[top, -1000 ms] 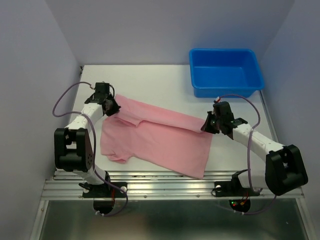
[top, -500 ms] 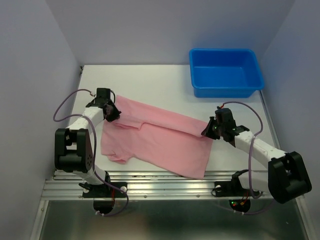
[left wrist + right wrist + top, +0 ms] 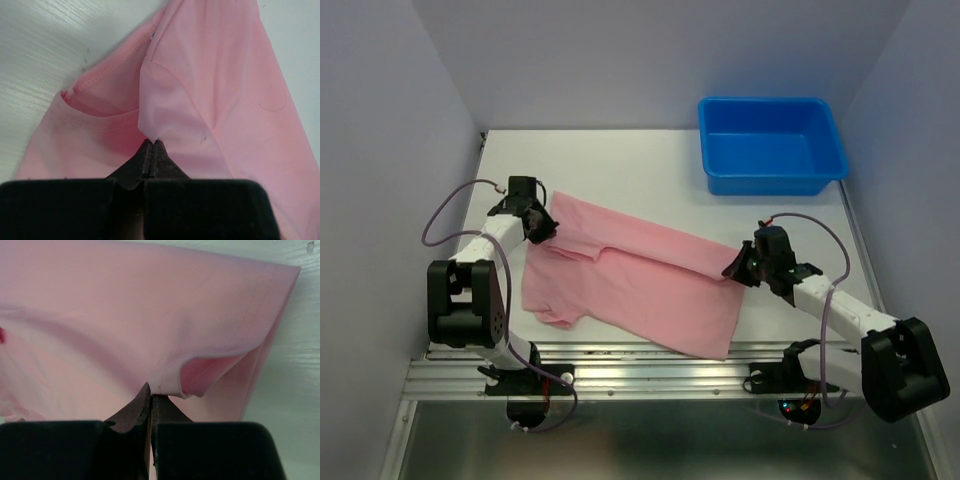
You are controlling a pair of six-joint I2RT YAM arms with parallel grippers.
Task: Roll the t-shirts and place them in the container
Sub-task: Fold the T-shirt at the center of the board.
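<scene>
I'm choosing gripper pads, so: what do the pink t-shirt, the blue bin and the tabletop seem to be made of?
The pink t-shirt: thin, soft, matte cloth, probably a knit; it folds limply and shows a stitched hem.
The blue bin: rigid moulded plastic, smooth, faint sheen, rounded rim.
The tabletop: white, matte, with fine wood-like grain; painted or laminated board, hard to tell.

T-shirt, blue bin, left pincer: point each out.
t-shirt (image 3: 640,282), top external view, middle of the body.
blue bin (image 3: 775,185), top external view, near wall.
left pincer (image 3: 152,146), left wrist view, between shut fingertips.
</scene>
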